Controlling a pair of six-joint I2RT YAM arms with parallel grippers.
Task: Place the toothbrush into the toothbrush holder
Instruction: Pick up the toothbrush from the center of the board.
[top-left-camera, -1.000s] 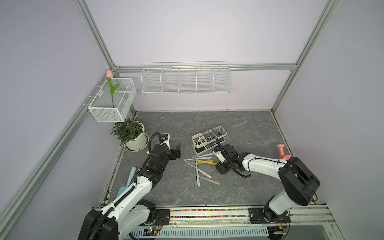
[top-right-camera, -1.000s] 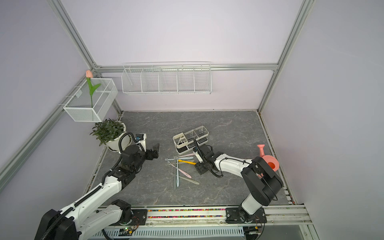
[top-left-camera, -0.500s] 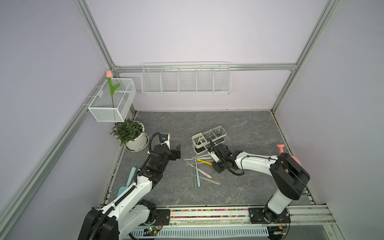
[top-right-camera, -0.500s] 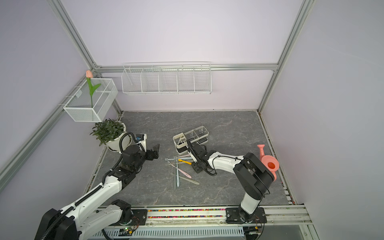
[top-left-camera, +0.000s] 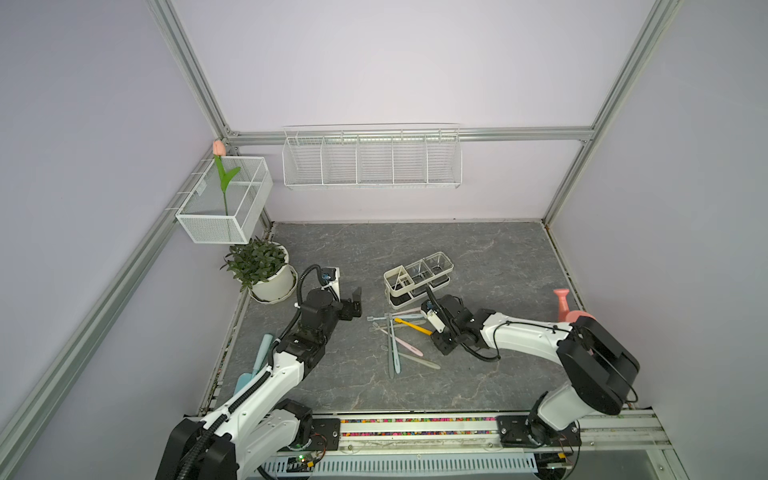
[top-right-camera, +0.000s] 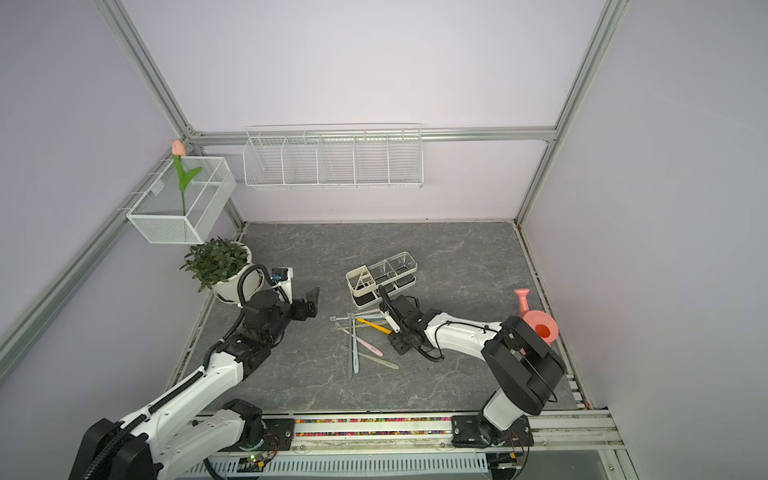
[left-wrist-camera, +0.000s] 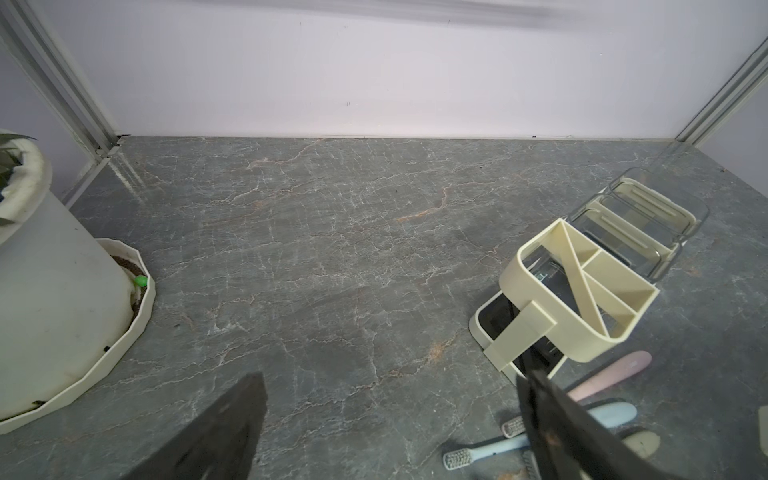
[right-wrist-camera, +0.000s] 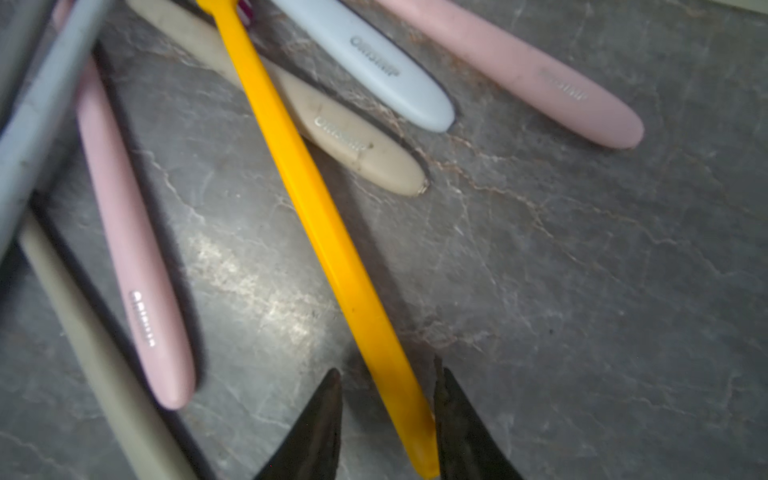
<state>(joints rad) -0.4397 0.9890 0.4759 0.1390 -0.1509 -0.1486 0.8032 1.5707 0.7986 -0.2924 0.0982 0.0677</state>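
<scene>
Several toothbrushes lie in a loose pile on the grey floor. The yellow toothbrush (top-left-camera: 411, 326) (top-right-camera: 374, 326) (right-wrist-camera: 316, 187) lies slanted on top of them. My right gripper (top-left-camera: 432, 332) (top-right-camera: 392, 332) (right-wrist-camera: 386, 368) is low over its handle end, jaws partly closed astride it; one finger touches the handle and a gap shows at the other. The cream toothbrush holder (top-left-camera: 392, 276) (top-right-camera: 357, 276) (left-wrist-camera: 536, 286) stands just behind the pile with nothing in its compartments. My left gripper (top-left-camera: 355, 305) (top-right-camera: 311, 305) (left-wrist-camera: 395, 376) hovers wide open left of the pile, holding nothing.
Pink (right-wrist-camera: 133, 249), pale blue (right-wrist-camera: 374, 66) and beige (right-wrist-camera: 353, 145) toothbrushes lie around the yellow one. A potted plant (top-left-camera: 266, 270) stands at the back left and a pink watering can (top-left-camera: 565, 307) at the right edge. White wire baskets (top-left-camera: 372, 158) hang on the walls.
My right gripper's jaws have narrowed around the yellow toothbrush's handle end. The left arm has not moved.
</scene>
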